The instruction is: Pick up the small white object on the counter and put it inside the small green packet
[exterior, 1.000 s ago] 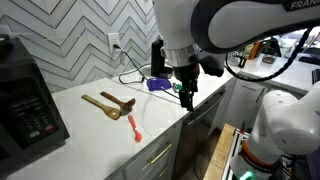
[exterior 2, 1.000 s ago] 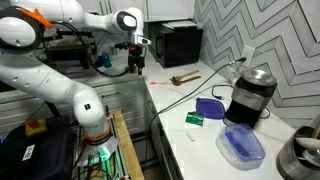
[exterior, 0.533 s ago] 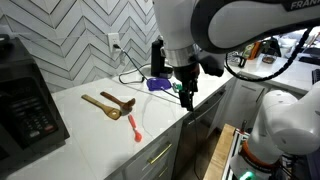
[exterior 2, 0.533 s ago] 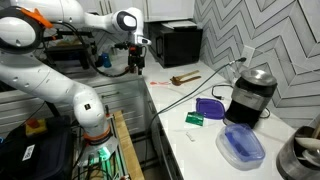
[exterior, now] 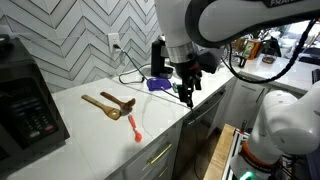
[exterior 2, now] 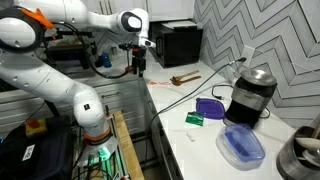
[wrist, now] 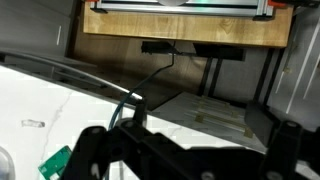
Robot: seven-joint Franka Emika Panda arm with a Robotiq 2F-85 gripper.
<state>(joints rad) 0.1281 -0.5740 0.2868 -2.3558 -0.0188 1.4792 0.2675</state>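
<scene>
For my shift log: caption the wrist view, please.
Open gripper over the counter edge; small green packet lower left, teal cable crossing the white top.

On my wrist feed, the tiny bright green packet (wrist: 56,161) runs off the bottom edge. The dark two-fingered gripper (wrist: 185,150) is a blurred silhouette, so I can't read its jaws. A pale speck (wrist: 33,124) at the left of the long white countertop (wrist: 70,100) is too small to identify.

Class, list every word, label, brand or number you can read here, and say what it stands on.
On the robot arm: lettering at the frame's top edge, cut off, unreadable.
On the black appliance: button marks too small to read.
On the small green packet: no print legible.
No text reads clearly anywhere.
</scene>
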